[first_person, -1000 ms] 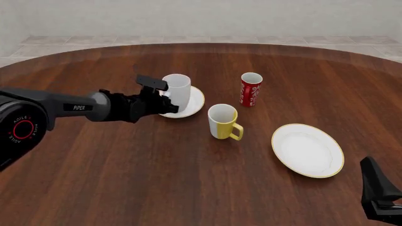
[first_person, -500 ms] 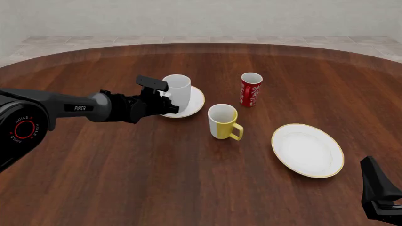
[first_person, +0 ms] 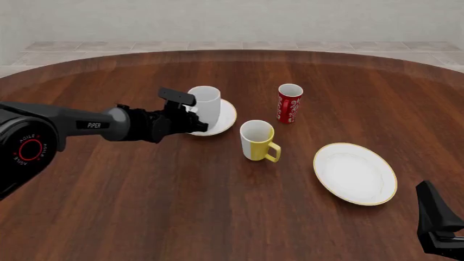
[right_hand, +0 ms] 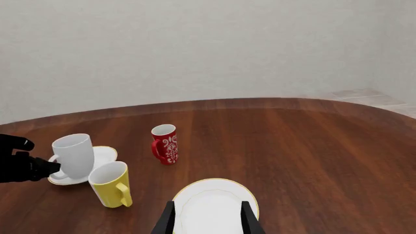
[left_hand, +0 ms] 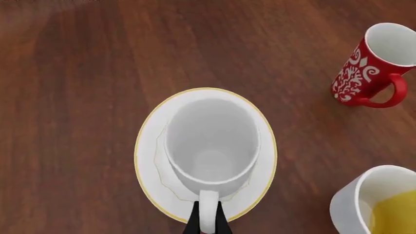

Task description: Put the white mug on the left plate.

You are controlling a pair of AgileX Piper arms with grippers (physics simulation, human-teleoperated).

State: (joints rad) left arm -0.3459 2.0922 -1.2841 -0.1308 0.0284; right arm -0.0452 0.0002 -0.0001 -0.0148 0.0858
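The white mug [first_person: 205,104] stands upright on the left plate [first_person: 225,117], seated toward the plate's near-left portion, with bare plate showing on the far and right sides. In the left wrist view the mug's open mouth [left_hand: 212,141] faces the camera and its base sits inside the gold rim of the plate [left_hand: 151,146].

The left gripper [first_person: 187,114] is at the mug's handle side. In the left wrist view its dark fingertips [left_hand: 193,225] sit on either side of the white loop handle, pinching it; the fingers are close together with only the handle between them.

The right gripper [right_hand: 206,219] is low at the near right edge of the surface, well apart from the mug. Its two fingers are spread and hold nothing; the larger plate [first_person: 355,173] lies beyond them.

The yellow mug [first_person: 258,141] stands upright just right of and nearer than the left plate, not touching it. The red patterned cup [first_person: 289,103] stands upright further right; the wrist views show it has a red handle. The wooden surface [first_person: 145,196] carries all items.
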